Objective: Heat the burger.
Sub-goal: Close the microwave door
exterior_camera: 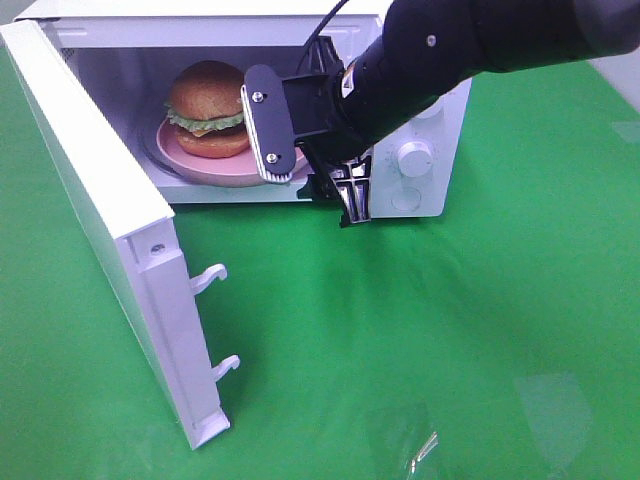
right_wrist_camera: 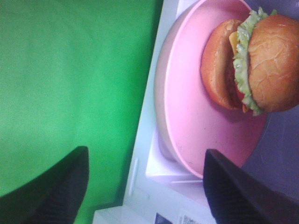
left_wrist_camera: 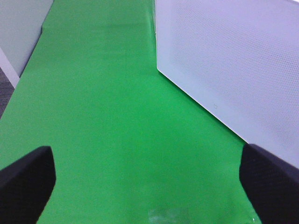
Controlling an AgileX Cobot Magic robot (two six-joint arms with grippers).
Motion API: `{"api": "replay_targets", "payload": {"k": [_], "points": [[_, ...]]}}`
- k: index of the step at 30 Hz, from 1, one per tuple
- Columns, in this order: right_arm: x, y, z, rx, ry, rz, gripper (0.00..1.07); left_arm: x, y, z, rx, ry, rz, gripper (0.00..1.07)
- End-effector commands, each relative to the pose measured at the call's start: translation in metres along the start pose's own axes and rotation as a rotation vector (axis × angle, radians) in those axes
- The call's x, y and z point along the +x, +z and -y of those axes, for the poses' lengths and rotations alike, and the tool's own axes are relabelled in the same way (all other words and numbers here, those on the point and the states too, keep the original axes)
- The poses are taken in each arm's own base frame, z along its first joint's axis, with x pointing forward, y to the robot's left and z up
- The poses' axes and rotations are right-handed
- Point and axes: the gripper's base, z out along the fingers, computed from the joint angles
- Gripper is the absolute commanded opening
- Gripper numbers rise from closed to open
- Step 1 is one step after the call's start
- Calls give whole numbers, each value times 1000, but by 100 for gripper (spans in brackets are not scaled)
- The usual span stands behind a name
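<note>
Checking first: where does the burger (exterior_camera: 207,108) sit?

On the pink plate (exterior_camera: 172,152), inside the white microwave (exterior_camera: 440,110), set back from the opening. The door (exterior_camera: 90,170) stands wide open.

And the right gripper (exterior_camera: 310,170)?

At the oven's mouth, just beside the plate's near rim. Its jaws stand well apart with nothing clamped. The wrist view shows the rim ahead of the fingertips, not between them.

So how should this step go?

My judgement: draw that arm straight back out of the opening, level, so neither finger catches the rim and drags the plate forward. Nothing should swing the door until the arm is clear of its path.

Which arm shuts it?

Probably the left gripper (left_wrist_camera: 149,186). It hangs fully open and empty over the green cloth (left_wrist_camera: 103,116), near the door's outer face. Push on the free edge, steadily, until the two latch hooks (exterior_camera: 208,277) seat.
</note>
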Motion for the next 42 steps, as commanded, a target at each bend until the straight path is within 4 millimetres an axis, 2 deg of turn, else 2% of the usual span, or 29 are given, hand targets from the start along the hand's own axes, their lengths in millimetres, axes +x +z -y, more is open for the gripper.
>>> {"api": "replay_targets", "payload": {"k": [1,15,16,17,19,22,23,26,27,28,30,31,32,34,36,37,40,41,42], "points": [[1,-21,-3,38,53,15,70,1,-1,1,1,-4,27,100],[8,-71,-22,52,330,26,70,1,-1,1,1,-4,27,100],[9,-79,-24,60,396,33,70,1,-1,1,1,-4,27,100],[9,-79,-24,60,396,33,70,1,-1,1,1,-4,27,100],[11,-101,-24,90,608,57,70,1,-1,1,1,-4,27,100],[15,-108,-23,105,701,62,70,1,-1,1,1,-4,27,100],[20,-116,-24,115,800,62,70,1,-1,1,1,-4,27,100],[23,-120,-25,118,841,56,70,1,-1,1,1,-4,27,100],[31,-129,-28,119,933,38,70,1,-1,1,1,-4,27,100],[31,-129,-28,119,933,38,70,1,-1,1,1,-4,27,100],[46,-149,-34,119,1097,-12,70,1,-1,1,1,-4,27,100],[46,-149,-34,119,1097,-12,70,1,-1,1,1,-4,27,100],[51,-161,-37,106,1173,-47,70,1,-1,1,1,-4,27,100],[51,-161,-37,106,1173,-47,70,1,-1,1,1,-4,27,100],[53,-178,-46,55,1255,-120,73,1,-1,1,1,-4,27,100],[53,-178,-46,55,1255,-120,73,1,-1,1,1,-4,27,100],[56,-188,-65,-50,1292,-256,78,1,-1,1,1,-4,27,100],[56,-188,-65,-50,1292,-256,78,1,-1,1,1,-4,27,100],[59,-191,-76,-94,1296,-318,77,1,-1,1,1,-4,27,100]]}}
